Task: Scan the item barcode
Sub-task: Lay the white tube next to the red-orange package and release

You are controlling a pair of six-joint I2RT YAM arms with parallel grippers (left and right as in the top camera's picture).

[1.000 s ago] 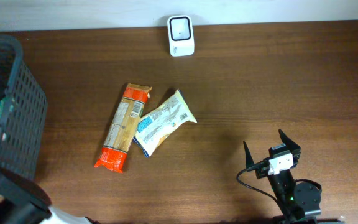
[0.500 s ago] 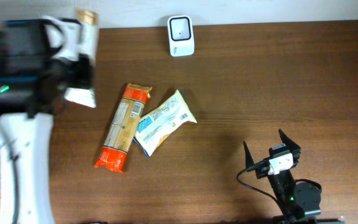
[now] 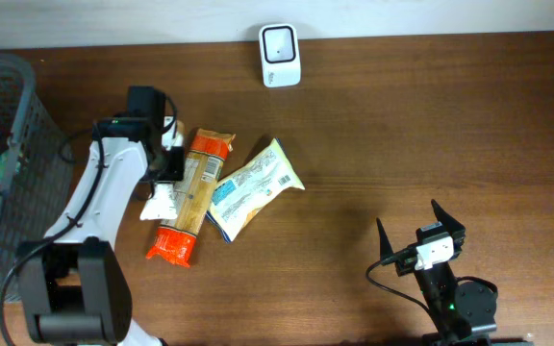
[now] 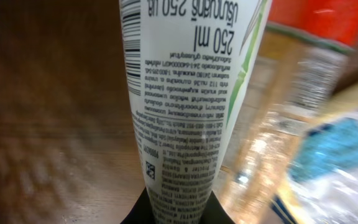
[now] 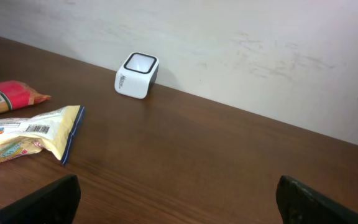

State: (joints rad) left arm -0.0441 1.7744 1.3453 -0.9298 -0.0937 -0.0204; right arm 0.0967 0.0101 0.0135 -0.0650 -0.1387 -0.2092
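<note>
The left arm has swung out of the basket [image 3: 15,163], over its far corner half a second ago, and now stretches low over the tabletop [image 3: 431,125]. The left hand [image 3: 170,160] is clenched around the middle of a white tube [image 3: 159,203]. The tube runs from beyond the hand back toward the robot's side of the tabletop. In the left wrist view the tube reaches away from the dark fingers. Its printed side faces the camera, with a barcode [image 4: 131,25] near the far end and "250 ml" printed beside it.

An orange packet [image 3: 190,197] lies just to the right of this hand, close along the tube. Whether the two touch cannot be told. A white and blue packet [image 3: 255,186] lies a little further right, against the orange one. The white scanner [image 3: 280,55] stands well ahead of the hand and off to its right, at the far edge by the wall. The basket sits to the hand's left.

The right hand [image 3: 419,234] is released, its fingers spread wide, near the robot's edge and well apart from everything else.
</note>
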